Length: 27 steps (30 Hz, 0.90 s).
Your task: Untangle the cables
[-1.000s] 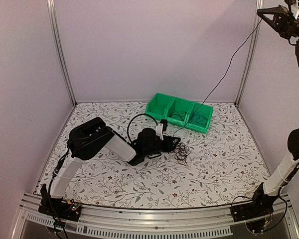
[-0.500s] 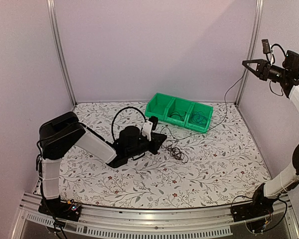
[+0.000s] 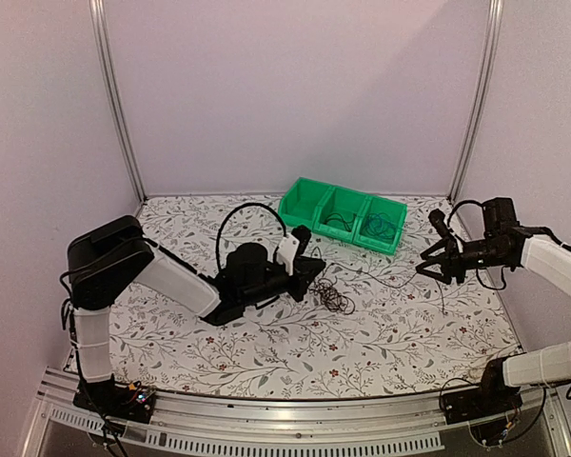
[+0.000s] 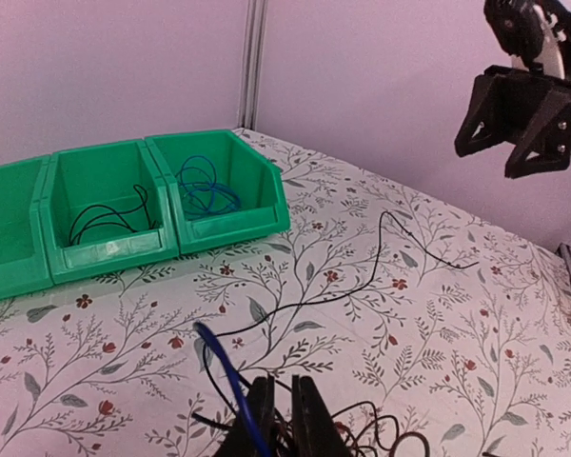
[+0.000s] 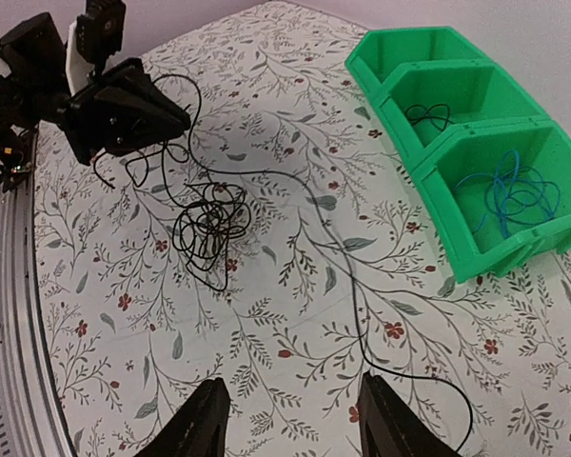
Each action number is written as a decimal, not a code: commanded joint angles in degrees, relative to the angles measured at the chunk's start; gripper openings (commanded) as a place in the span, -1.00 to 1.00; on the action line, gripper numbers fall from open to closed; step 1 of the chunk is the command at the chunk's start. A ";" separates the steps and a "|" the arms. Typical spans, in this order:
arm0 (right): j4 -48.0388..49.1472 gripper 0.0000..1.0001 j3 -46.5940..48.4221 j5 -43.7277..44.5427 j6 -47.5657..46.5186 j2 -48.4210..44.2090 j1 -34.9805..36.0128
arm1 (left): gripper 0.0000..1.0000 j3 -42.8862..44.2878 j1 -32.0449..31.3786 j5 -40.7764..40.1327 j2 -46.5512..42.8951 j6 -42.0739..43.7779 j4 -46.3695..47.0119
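A tangle of thin black cables (image 3: 335, 298) lies mid-table, also seen in the right wrist view (image 5: 209, 224). My left gripper (image 3: 314, 270) sits low at its left edge. In the left wrist view its jaws (image 4: 284, 383) are shut, with dark strands pinched between them and a blue cable (image 4: 224, 367) arching up beside the left finger. One long black cable (image 3: 385, 278) trails from the tangle to the right and lies loose on the table (image 5: 354, 286). My right gripper (image 3: 428, 246) hovers open above that cable's far end, and nothing is between its fingers (image 5: 290, 419).
A green three-compartment bin (image 3: 309, 190) stands at the back. Its middle compartment holds a black cable (image 3: 338, 224), its right one a blue-teal cable (image 3: 379, 227). A thick black hose (image 3: 243, 214) loops over the left arm. Metal frame posts stand at the back corners.
My right arm came down from high at the right to a hand's length above the table and opened, and the long black cable dropped onto the table. My left gripper shut at the tangle and drew slightly left.
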 commanded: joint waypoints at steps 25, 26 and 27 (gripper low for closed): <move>-0.81 0.24 25.84 22.28 1.11 42.57 22.10 | -0.84 -0.46 -4.71 1.50 -1.10 5.33 -3.24; -0.75 0.25 25.34 22.49 0.69 42.13 22.35 | -0.84 -0.63 -4.68 1.38 -1.13 5.33 -3.24; -0.66 0.24 24.73 22.52 0.23 41.68 22.55 | -0.83 -0.79 -4.67 1.33 -1.15 5.29 -3.28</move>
